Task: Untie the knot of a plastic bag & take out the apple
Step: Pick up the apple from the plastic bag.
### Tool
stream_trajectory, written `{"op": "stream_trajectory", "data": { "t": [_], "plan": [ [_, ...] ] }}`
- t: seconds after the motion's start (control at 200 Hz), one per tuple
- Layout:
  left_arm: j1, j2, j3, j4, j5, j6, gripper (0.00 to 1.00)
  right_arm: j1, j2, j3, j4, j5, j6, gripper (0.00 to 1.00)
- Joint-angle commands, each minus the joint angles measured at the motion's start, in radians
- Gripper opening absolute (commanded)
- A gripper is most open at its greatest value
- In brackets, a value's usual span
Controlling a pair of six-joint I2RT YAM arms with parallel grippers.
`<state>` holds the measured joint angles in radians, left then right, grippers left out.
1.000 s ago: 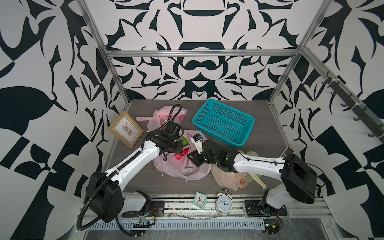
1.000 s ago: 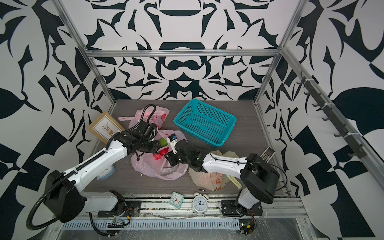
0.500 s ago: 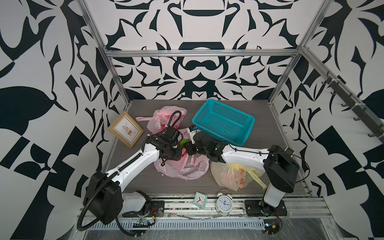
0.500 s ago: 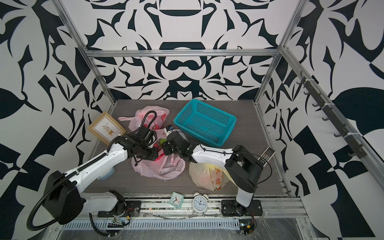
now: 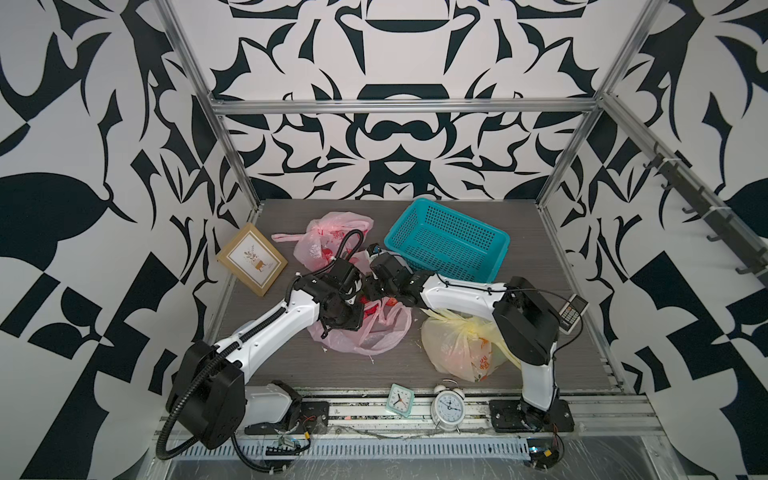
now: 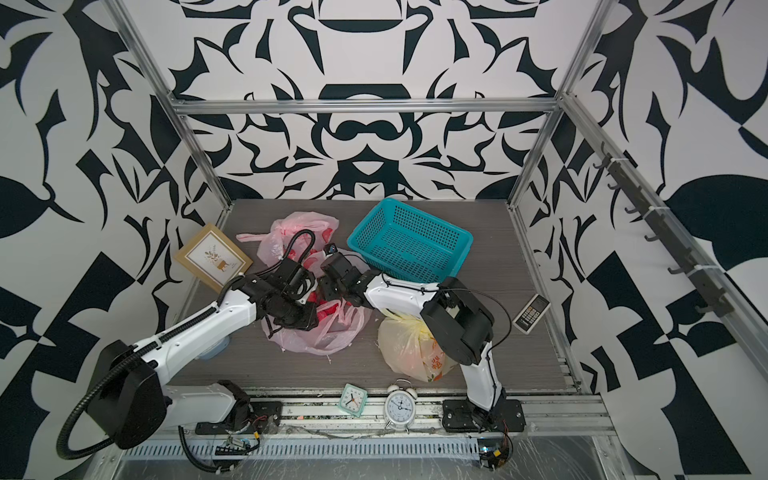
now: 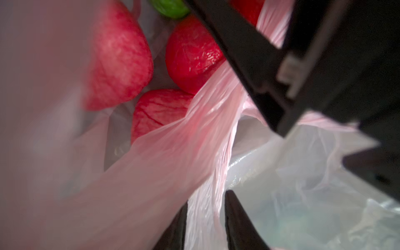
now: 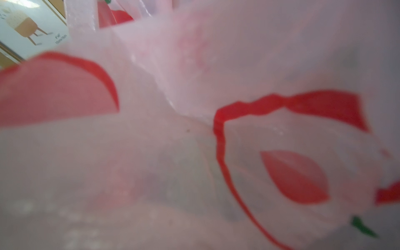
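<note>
Pink bag (image 5: 374, 336): lying at the centre of the desk (image 5: 415, 368), mouth turned toward 12 o'clock, both arms meeting over it.
Knot: not visible as a tied lump; judged undone or nearly so, since the left wrist view looks straight inside.
Apple (image 7: 190, 56): not out yet; red and round, deep inside the bag beside other red fruit.
Left end effector (image 7: 204, 229): part open, a stretched strip of the pink plastic between its fingers.
Right end effector (image 5: 371, 289): at the bag mouth, at 3 o'clock of the left one; fingers apart or together, impossible to tell.
Left to do: widen the mouth, reach in, lift the apple out.
</note>
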<state>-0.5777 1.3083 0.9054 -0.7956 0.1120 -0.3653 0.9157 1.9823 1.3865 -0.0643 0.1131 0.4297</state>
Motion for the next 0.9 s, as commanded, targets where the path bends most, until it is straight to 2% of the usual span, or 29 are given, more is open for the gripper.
{"op": "stream_trajectory", "data": {
  "t": [0.0, 0.15, 0.555, 0.675, 0.895],
  "plan": [
    [0.007, -0.004, -0.013, -0.021, 0.034, 0.012, 0.34, -0.008, 0.016, 0.065, -0.020, 0.008, -0.041, 0.65],
    [0.015, -0.004, -0.014, -0.022, 0.049, 0.019, 0.34, -0.013, 0.072, 0.114, -0.028, 0.025, -0.071, 0.68],
    [0.030, -0.021, 0.002, -0.029, 0.047, 0.026, 0.34, -0.027, 0.191, 0.204, -0.089, 0.020, -0.100, 0.68],
    [0.033, -0.026, 0.014, -0.027, 0.028, 0.024, 0.34, -0.034, 0.197, 0.210, -0.094, 0.008, -0.094, 0.60],
    [0.053, -0.130, 0.050, -0.013, -0.002, 0.021, 0.35, -0.039, 0.143, 0.168, -0.076, 0.002, -0.084, 0.42]
  ]
}}
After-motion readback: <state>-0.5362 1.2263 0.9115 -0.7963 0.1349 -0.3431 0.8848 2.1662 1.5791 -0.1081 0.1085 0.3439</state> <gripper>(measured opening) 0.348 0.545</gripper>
